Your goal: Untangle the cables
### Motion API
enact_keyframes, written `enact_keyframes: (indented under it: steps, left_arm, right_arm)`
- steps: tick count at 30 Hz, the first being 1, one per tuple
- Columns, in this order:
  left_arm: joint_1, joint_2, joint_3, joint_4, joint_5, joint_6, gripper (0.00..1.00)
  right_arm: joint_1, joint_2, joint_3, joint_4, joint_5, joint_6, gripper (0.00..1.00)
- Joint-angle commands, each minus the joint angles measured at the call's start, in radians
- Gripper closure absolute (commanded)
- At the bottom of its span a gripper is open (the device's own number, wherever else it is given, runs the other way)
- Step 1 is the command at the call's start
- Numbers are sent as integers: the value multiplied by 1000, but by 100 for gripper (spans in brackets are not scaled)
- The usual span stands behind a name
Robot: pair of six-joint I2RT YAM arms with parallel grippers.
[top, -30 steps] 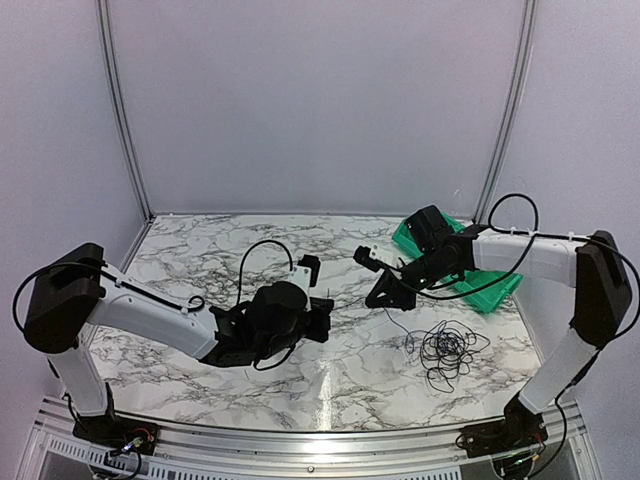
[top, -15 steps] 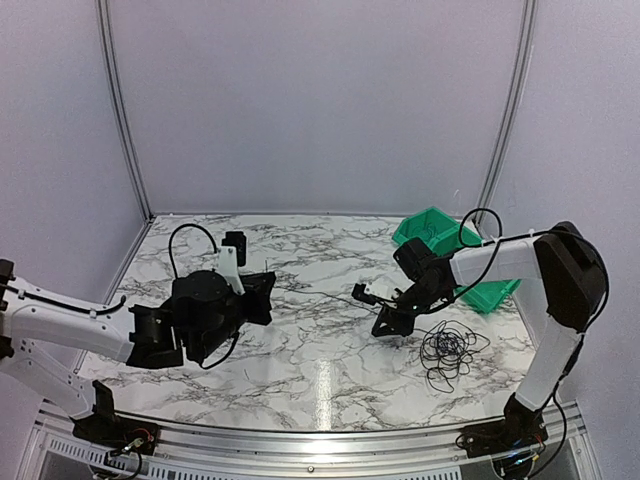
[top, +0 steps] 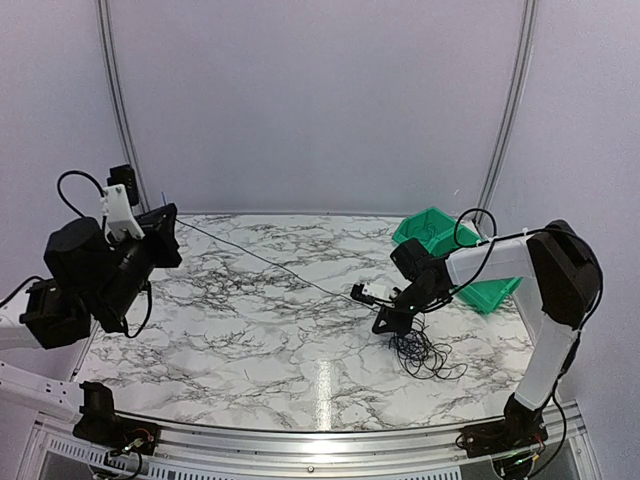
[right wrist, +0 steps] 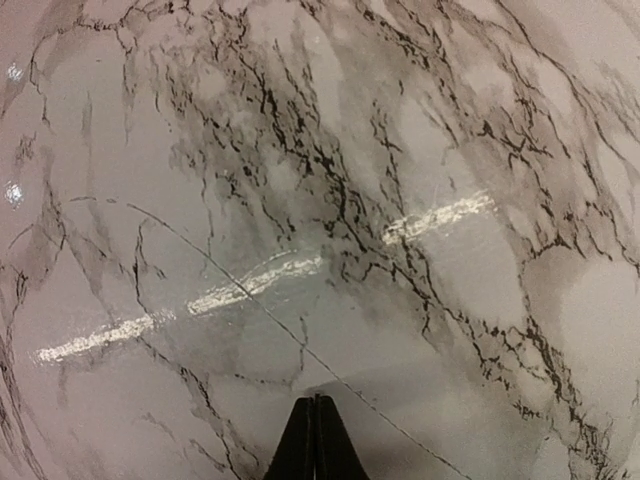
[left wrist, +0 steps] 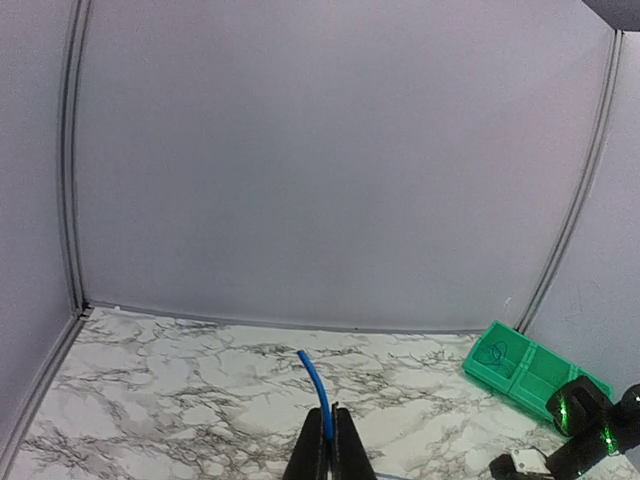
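The cables [top: 425, 350] lie in a small dark heap on the desk [top: 270, 330], at the front right. One wire [top: 270, 265] runs from beside the heap, tight across the desk and up to the far left. Our left fingers [left wrist: 328, 448] are shut on that wire, with a short blue end [left wrist: 312, 385] poking out above them. Our right fingers [right wrist: 315, 440] are low by the heap and look shut. The wire passes just by their tips, and we cannot tell if they hold anything.

We think the job now is to pull this one wire free. The left arm should pull slowly and straight, away from the heap. The right fingers should stay low so the heap does not slide along. If the loops bunch up, we should stop and let the wire go slack, or a knot may form. Only a little end sticks out, so the left grip must stay firm. The bin [left wrist: 545, 375] behind holds a blue coil [left wrist: 497, 352].
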Motion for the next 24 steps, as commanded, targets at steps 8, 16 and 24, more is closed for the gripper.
enact_keyframes:
  steps: [8,16,24]
  left_arm:
    - [3,-155,249,-93,-246,447,100]
    - [3,-130,419,-24,-242,651,100]
    - [3,-32,429,-169,-142,550,100]
  right_arm:
    - [-33,46,19,-4,106,33,97]
    - [-75,35,20,-10,102,37,97]
    - [-87,-5,26,-17,68,37,95]
